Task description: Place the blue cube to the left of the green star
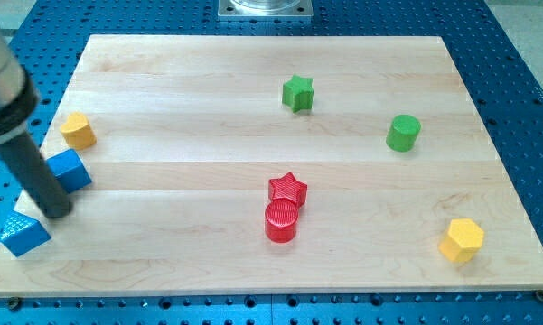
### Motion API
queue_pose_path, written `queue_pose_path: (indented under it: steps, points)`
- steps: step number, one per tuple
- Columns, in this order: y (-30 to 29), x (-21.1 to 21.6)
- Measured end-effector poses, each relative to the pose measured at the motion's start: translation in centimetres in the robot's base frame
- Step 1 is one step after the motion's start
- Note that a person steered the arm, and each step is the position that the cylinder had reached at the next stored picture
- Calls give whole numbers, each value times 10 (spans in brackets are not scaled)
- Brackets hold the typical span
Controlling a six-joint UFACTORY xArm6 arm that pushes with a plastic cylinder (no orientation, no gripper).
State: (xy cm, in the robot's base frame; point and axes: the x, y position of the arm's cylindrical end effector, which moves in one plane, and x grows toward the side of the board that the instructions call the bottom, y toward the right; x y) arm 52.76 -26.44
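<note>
mostly bare pale wooden board (208, 90) over blue pegboard table (524, 108)

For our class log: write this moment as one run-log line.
my tip beside blue cube, view's left | green star upper middle | cube not yet placed

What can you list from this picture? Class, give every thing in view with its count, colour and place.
star: 1, green, upper middle of the board
cylinder: 1, green, right of the green star
star: 1, red, centre
cylinder: 1, red, touching the red star, just below it
yellow block: 1, left edge
yellow block: 1, lower right
cube: 1, blue, left edge
blue block: 1, lower left, partly off the board
board: 1, pale wood
my tip: 1, dark, just left of and below the blue cube
</note>
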Motion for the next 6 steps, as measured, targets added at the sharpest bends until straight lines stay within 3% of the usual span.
queue_pose_path:
  steps: [3,4,5,6]
  points:
    - [-7,-29]
    - [23,-34]
    - [56,-76]
    - [85,-85]
